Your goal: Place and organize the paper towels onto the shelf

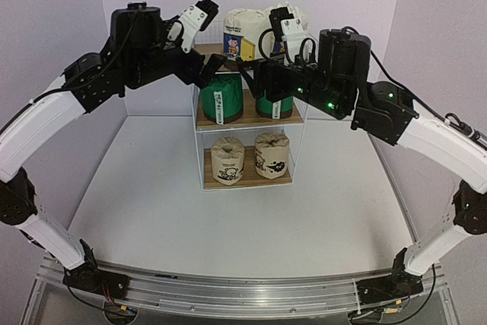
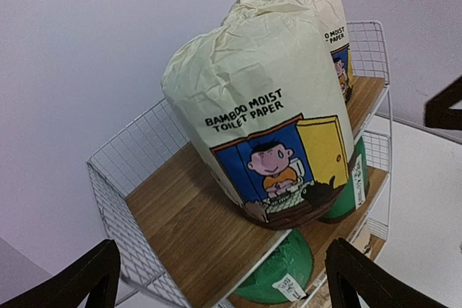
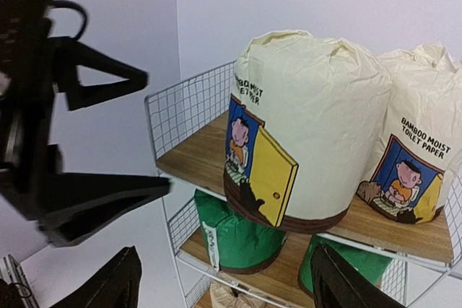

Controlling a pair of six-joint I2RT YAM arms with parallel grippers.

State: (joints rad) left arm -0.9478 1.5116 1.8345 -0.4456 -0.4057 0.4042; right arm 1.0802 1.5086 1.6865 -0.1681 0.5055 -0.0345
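The shelf [image 1: 248,180] stands at the back centre of the table. Its top board [image 2: 180,214] holds two white rolls with blue-yellow labels [image 1: 242,32] [image 3: 419,120]. The middle board holds two green rolls [image 1: 221,97] [image 1: 274,104]. The bottom board holds two beige rolls with black prints [image 1: 227,159] [image 1: 272,154]. My left gripper [image 1: 211,70] is open and empty at the top tier's left front corner, close to the nearer white roll [image 2: 260,106]. My right gripper [image 1: 256,80] is open and empty in front of the top tier, its fingers apart below the white roll [image 3: 310,106].
The shelf has white wire mesh sides [image 2: 137,149] and stands close to the lilac back wall [image 1: 152,5]. My left gripper's black fingers [image 3: 86,200] show at the left of the right wrist view. The white table [image 1: 228,241] lies in front of the shelf.
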